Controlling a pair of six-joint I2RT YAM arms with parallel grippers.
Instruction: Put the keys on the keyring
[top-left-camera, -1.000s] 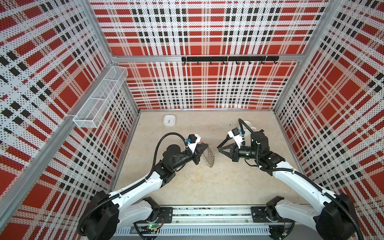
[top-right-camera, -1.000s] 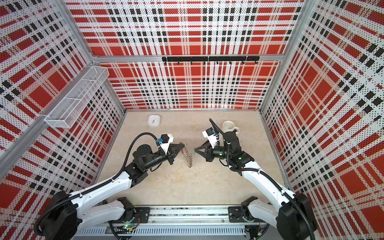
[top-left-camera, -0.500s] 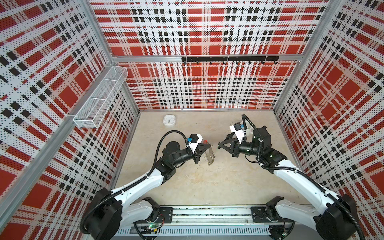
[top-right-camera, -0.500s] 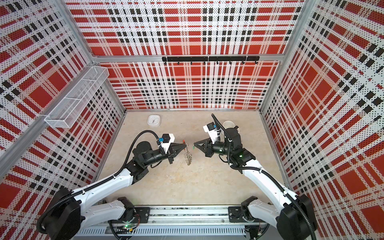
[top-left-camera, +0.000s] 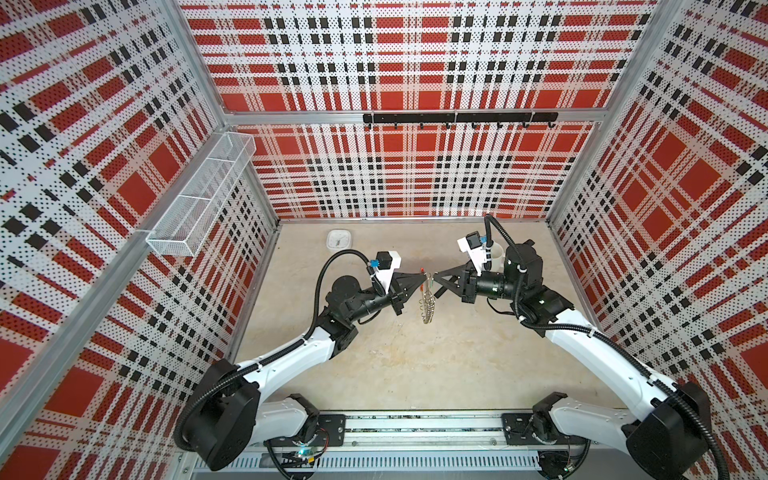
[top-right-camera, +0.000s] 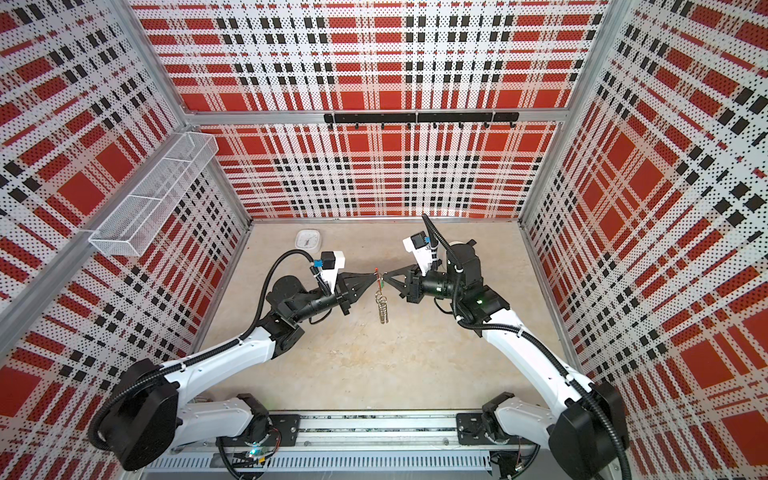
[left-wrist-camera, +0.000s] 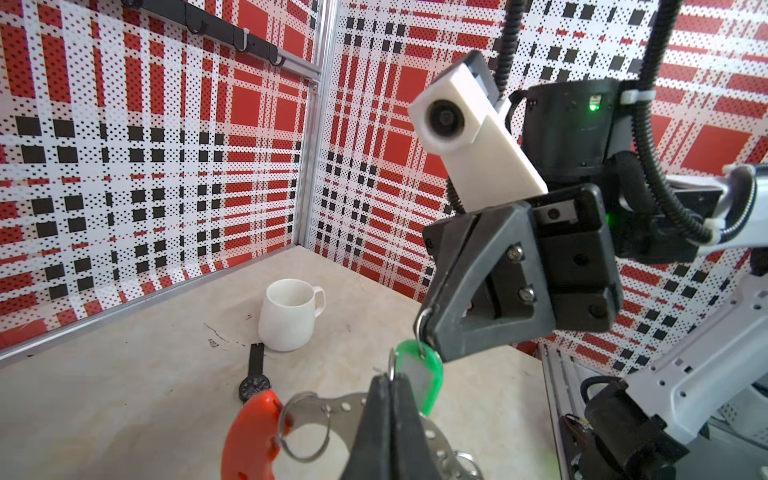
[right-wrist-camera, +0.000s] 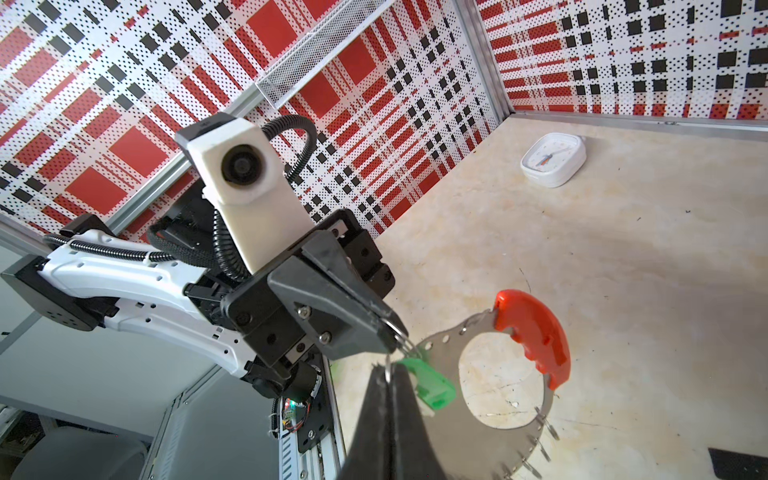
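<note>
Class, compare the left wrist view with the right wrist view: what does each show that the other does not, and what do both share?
Left wrist only: a white mug and a black watch lying beside it. Right wrist only: a white clock and a mesh basket on the wall. Both: the keyring with its red section, the green key tag, and the shut left gripper and right gripper meeting there.

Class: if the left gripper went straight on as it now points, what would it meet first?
Probably the green oblong plastic key tag just ahead of the left gripper, then the right gripper close behind; depth is unclear.
</note>
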